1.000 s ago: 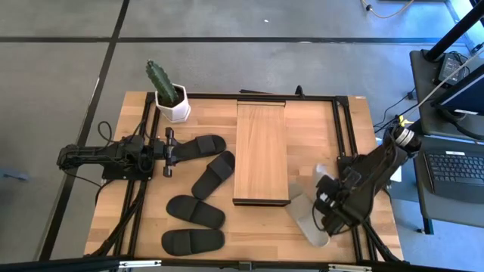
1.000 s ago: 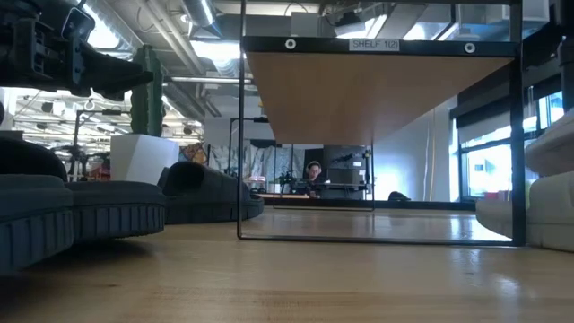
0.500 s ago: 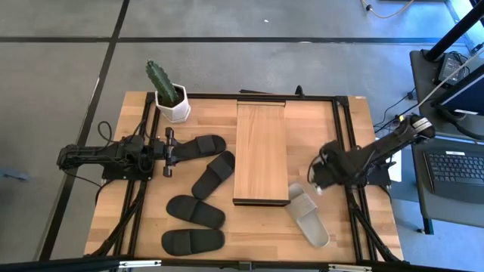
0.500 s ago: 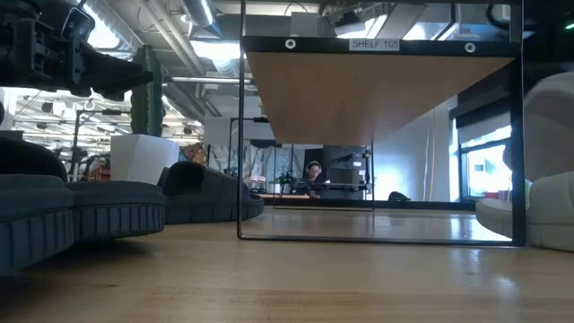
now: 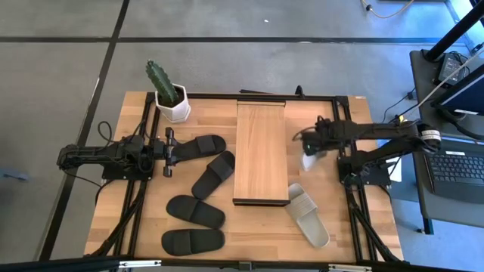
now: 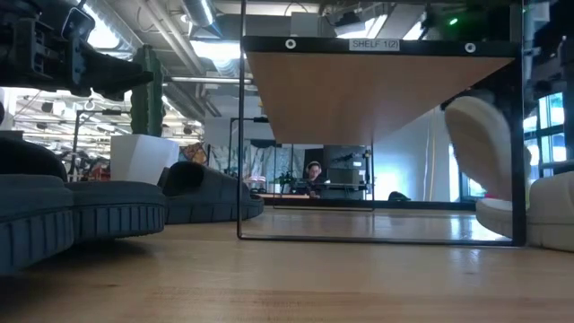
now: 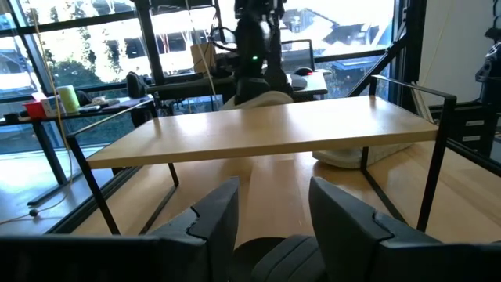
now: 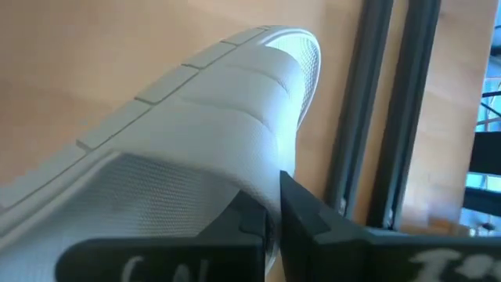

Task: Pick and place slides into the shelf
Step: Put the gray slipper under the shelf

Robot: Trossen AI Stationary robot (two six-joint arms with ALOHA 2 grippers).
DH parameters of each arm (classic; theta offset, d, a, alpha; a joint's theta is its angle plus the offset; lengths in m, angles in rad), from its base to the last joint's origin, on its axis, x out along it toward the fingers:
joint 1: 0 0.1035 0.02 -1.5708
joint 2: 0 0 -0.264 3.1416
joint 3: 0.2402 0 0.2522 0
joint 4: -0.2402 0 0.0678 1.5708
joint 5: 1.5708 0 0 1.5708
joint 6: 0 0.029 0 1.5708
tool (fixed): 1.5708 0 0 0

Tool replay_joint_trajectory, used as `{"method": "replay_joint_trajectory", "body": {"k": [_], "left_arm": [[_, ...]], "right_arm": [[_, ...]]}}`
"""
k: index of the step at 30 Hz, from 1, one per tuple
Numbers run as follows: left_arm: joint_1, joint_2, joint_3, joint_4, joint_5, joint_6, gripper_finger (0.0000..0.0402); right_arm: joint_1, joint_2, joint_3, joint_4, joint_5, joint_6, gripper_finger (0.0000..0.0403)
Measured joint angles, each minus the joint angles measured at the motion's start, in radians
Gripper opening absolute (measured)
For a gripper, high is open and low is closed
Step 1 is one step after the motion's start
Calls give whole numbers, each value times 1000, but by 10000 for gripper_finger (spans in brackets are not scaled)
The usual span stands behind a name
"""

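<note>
At about nine o'clock on the tabletop point(image 5: 302, 113) the left arm lies flat, its left pincer point(image 5: 168, 152) pointing toward the centre. In the left wrist view its two dark fingers point(image 7: 219, 215) stand apart with nothing between them, and a black slide sits just below and ahead of them. That slide, the upper black slide point(image 5: 200, 145), lies right in front of the pincer in the high view. A second black slide point(image 5: 214, 174) lies slantwise just beside it toward the centre, a third black slide point(image 5: 196, 211) lies at about seven o'clock, and a fourth black slide point(image 5: 193, 241) lies near the front edge below it. A cactus in a white pot point(image 5: 169, 96) stands at the eleven o'clock corner.

The shelf point(image 5: 262, 152) stands in the middle of the tabletop, its light wood top running from twelve toward six o'clock; the low view shows the space under its top bare.

Just beside the shelf's front right corner, at about five o'clock, a beige slide on the tabletop point(image 5: 308, 214) lies slantwise. At about two o'clock the right pincer point(image 5: 310, 143) is raised off the tabletop just to the right of the shelf, clamped on the held beige slide point(image 8: 196, 125), which hangs tilted on edge in the low view, beside the shelf's right post.
</note>
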Motion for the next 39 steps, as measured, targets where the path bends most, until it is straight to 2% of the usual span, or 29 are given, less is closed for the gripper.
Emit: {"method": "replay_joint_trajectory", "body": {"k": [7,12,16,26,32,39], "left_arm": [[0,0,0,0,0,0,147],[0,0,0,0,0,0,147],[0,0,0,0,0,-2,147],[0,0,0,0,0,-4,147],[0,0,0,0,0,-8,147],[0,0,0,0,0,-8,147]], "right_arm": [[-214,0,0,152,0,-189,14],[-310,34,0,262,-8,-288,14],[-366,117,1,283,-56,-344,14],[-395,334,-3,438,-115,-446,14],[-405,374,2,458,-89,-472,14],[-408,360,1,458,-85,-471,62]]}}
